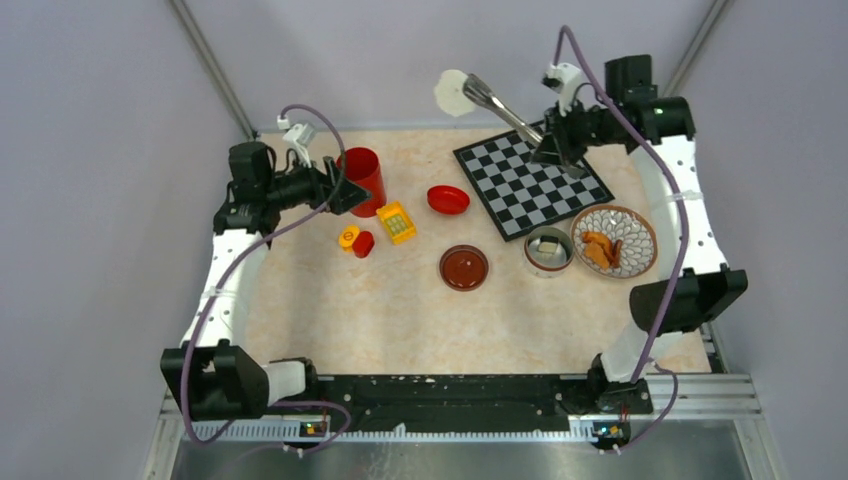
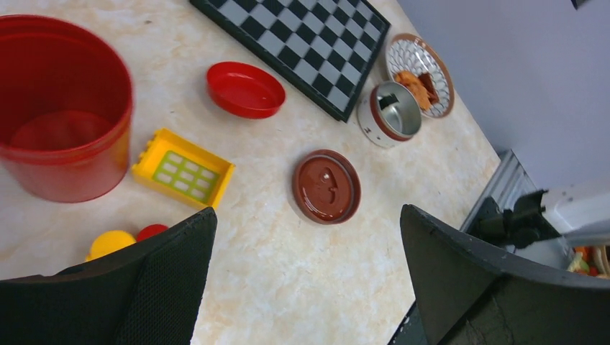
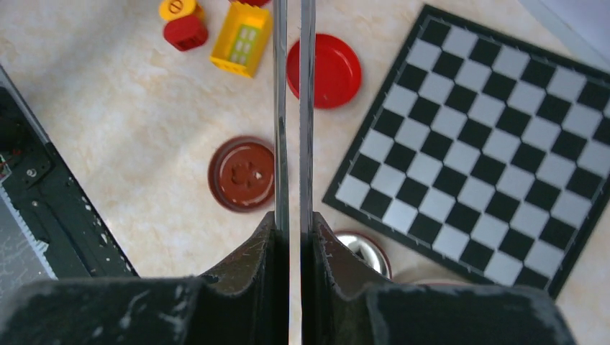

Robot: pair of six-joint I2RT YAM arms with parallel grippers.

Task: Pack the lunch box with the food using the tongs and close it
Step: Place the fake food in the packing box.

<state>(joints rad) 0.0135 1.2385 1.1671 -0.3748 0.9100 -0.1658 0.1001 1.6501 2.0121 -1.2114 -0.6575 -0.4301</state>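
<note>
Lid (image 1: 464, 267) is off and lies flat on the counter (image 1: 380, 310), near the middle. Lunch box (image 1: 549, 250) stands upright just to its right, apart from it and open, with a pale chunk (image 1: 549, 246) inside. It sits right beside the plate's (image 1: 640, 262) left rim; can't tell if they touch. Orange-brown food (image 1: 600, 248) is on the plate.

Left of the lid there are two small blocks, one yellow (image 1: 348, 237) and one red (image 1: 364, 244), close together, with a yellow brick (image 1: 396, 221) just behind them. Further back: red bowl (image 1: 448, 199), chessboard (image 1: 532, 181) to its right, red cup (image 1: 362, 175) to its left.

Left gripper (image 1: 348, 192) hangs by the cup, fingers spread wide, nothing between them. The wrist view looks past them at the lid and the brick.

Right gripper (image 3: 293, 219) is above the chessboard's far edge, fingers clamped on the tongs (image 1: 505, 112). The tongs are off the counter and angle up and left past the far edge. In the wrist view the two arms run almost parallel with a thin gap between them. There's a pale disc (image 1: 455, 93) at their far end; can't tell what it is.
</note>
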